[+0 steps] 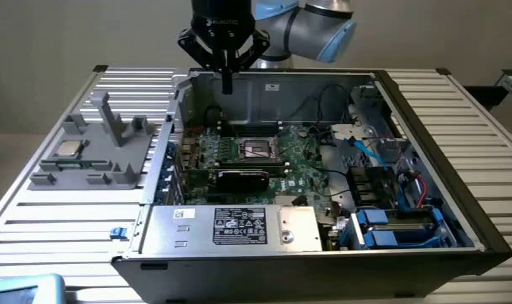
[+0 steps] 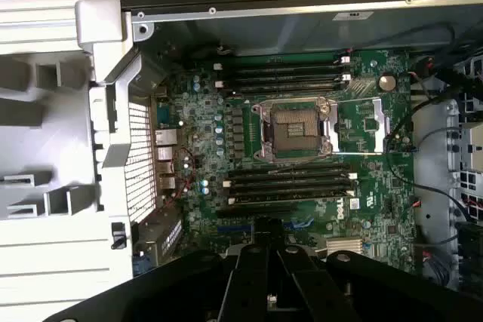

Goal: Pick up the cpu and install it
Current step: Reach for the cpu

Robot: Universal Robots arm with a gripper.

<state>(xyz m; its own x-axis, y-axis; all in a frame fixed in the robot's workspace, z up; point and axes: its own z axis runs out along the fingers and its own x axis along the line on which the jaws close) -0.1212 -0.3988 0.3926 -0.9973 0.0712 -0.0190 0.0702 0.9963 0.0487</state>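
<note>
One empty gripper (image 1: 227,85), jaws together, hangs above the computer case (image 1: 298,95); the cpu (image 1: 68,149) lies well aside and lower, on the fixture block (image 1: 112,172), so I judge an approach across and then down, with jaws spread first is best.

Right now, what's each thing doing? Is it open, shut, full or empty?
case: open, insides showing.
gripper: shut, holding nothing, above the case.
cpu: lying flat on the fixture, outside the case.
socket: empty, no chip in it.
</note>
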